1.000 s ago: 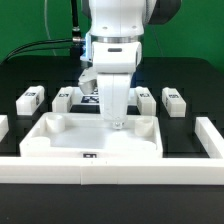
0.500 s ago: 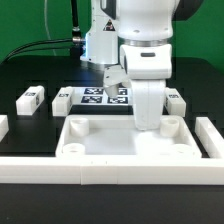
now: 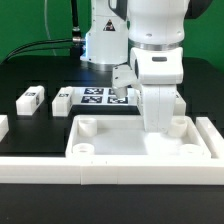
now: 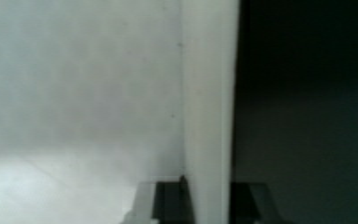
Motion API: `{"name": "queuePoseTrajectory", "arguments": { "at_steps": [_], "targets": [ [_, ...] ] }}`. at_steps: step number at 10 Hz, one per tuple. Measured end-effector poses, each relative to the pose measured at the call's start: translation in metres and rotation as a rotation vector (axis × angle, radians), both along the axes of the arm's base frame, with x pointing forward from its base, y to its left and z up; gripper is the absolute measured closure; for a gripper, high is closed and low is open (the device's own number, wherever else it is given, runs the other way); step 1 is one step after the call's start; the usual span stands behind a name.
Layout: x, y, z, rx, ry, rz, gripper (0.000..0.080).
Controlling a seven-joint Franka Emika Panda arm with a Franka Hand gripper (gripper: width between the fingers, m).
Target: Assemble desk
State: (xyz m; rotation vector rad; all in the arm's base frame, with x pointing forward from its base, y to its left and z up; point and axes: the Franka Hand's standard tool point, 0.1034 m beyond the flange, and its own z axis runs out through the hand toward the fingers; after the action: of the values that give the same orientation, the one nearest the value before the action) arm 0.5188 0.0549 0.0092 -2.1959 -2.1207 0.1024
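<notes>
Exterior view: arm comes down right of centre, pincer (image 3: 155, 127) sitting on the far rim wall of the tabletop (image 3: 120, 150). Pincer is clenched on that wall. The wrist view shows the thin white wall edge (image 4: 208, 100) running between the dark fingers (image 4: 165, 203).

Tabletop lies flat on the black surface (image 3: 40, 130) in the lower centre-to-right of the frame, rim side up, with round bosses visible in its corners. Its near edge is just behind the front border bar (image 3: 110, 172); can't tell if they touch.

Two loose legs (image 3: 32, 99) (image 3: 63, 99) lie side by side at mid-left, well apart from the tabletop. Marker board (image 3: 100, 96) lies flat behind the tabletop, centre frame, partly covered by the arm.
</notes>
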Motion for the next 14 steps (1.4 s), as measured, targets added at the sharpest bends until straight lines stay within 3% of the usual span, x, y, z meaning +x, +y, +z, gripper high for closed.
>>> {"name": "queuePoseTrajectory", "arguments": {
  "at_steps": [2,4,5,6,7,12,14],
  "targets": [
    [0.0,-0.001,0.0,0.0,0.0,-0.001,0.0738],
    [0.0,-0.001,0.0,0.0,0.0,-0.002,0.0447],
    [-0.001,-0.002,0.0,-0.001,-0.001,-0.008,0.0447],
    [-0.004,-0.002,0.005,-0.006,-0.01,-0.044,0.0264],
    [-0.01,-0.001,0.012,-0.01,-0.029,-0.09,0.0186],
    [-0.046,0.025,0.049,-0.038,-0.085,-0.373,0.015],
    [-0.061,0.045,0.048,-0.046,-0.088,-0.469,0.015]
  ]
}}
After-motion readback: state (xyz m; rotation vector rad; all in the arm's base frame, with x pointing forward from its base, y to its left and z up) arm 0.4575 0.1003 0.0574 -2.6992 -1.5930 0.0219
